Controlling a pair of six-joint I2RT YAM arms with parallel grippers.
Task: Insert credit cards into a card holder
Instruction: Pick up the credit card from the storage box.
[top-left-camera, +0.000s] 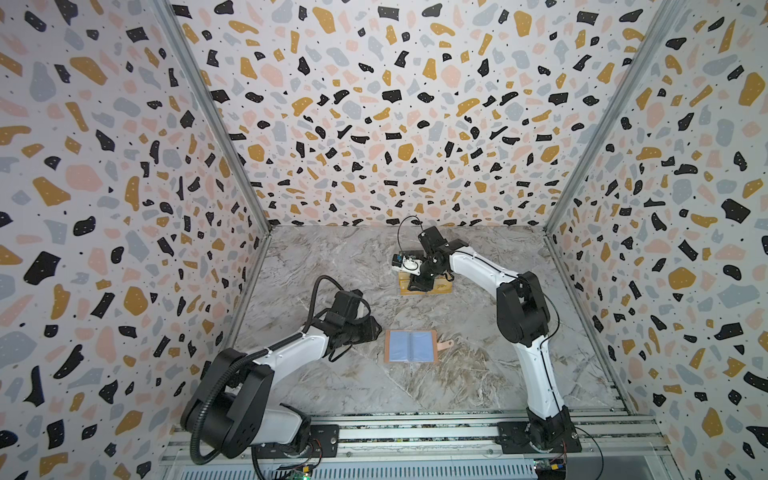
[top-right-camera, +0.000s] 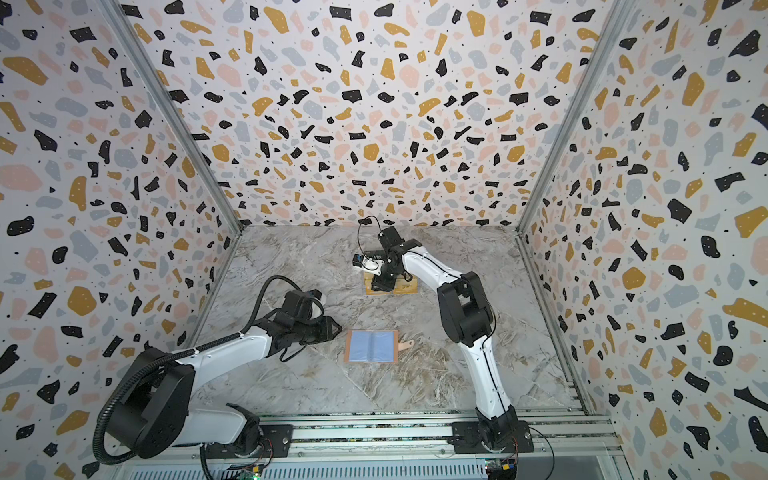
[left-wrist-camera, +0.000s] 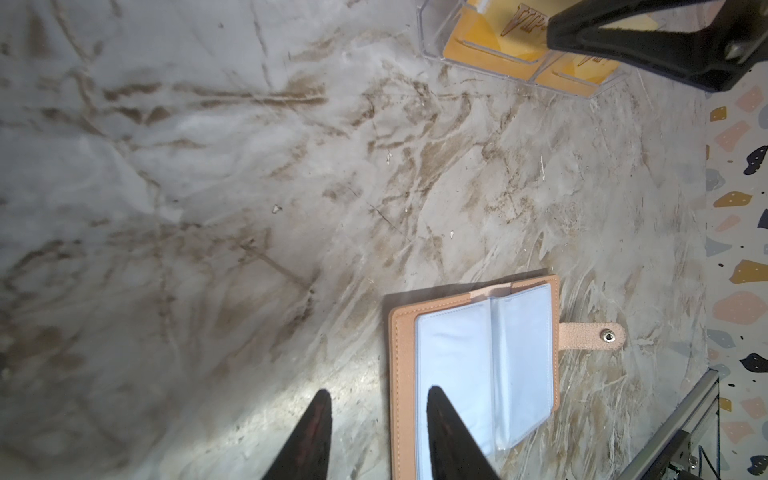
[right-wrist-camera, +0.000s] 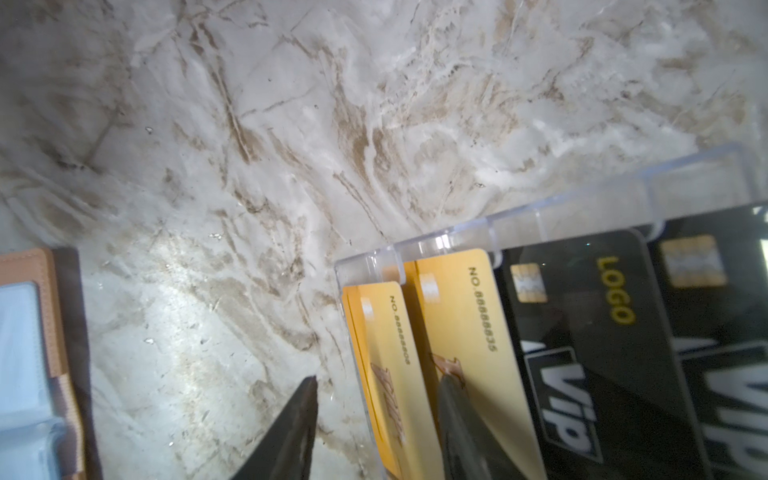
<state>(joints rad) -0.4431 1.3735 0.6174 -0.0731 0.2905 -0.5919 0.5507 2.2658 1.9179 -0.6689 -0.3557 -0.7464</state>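
Marble tabletop, terrazzo walls. Card holder lies open and flat mid-tabletop, and its sleeves look empty, so I judge none inserted yet. Credit cards stand in the clear stand further back. I count two gold, plus two black cards; more may hide. Right fingers are spread either side of the front gold card, no pinch. Left fingers are spread and empty, at the holder's edge.
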